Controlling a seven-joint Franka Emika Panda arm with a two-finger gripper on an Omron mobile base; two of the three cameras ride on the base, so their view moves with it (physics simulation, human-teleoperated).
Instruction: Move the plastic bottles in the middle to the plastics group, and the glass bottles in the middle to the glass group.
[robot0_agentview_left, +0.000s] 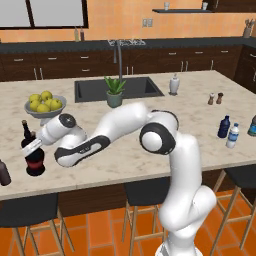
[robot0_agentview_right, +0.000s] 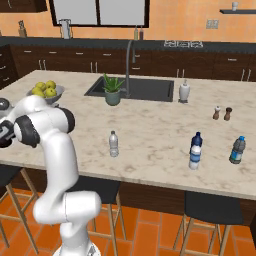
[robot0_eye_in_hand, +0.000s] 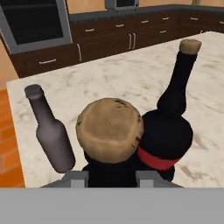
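Observation:
My gripper (robot0_eye_in_hand: 111, 178) is shut on a black round-bellied glass bottle (robot0_eye_in_hand: 109, 131); the hand view looks down on its cork top. Close behind it stands its twin (robot0_eye_in_hand: 173, 127) with a red band, and a stubby dark-brown bottle (robot0_eye_in_hand: 50, 133) stands at the counter's end. In the left base view my gripper (robot0_agentview_left: 33, 147) is at the counter's left end, where the black bottles (robot0_agentview_left: 35, 162) overlap beside the brown bottle (robot0_agentview_left: 4, 172). The plain water bottle (robot0_agentview_right: 114, 144) stands mid-counter. The blue-labelled water bottle (robot0_agentview_left: 232, 136) stands by the dark-blue bottle (robot0_agentview_left: 224, 126) and the teal bottle (robot0_agentview_left: 252, 125).
A bowl of yellow fruit (robot0_agentview_left: 45, 105) sits behind my arm on the left. A potted plant (robot0_agentview_left: 114, 92) stands by the sink (robot0_agentview_left: 117, 89). A white soap dispenser (robot0_agentview_left: 174, 84) and salt and pepper shakers (robot0_agentview_left: 215, 98) stand further right. Stools line the counter's near edge.

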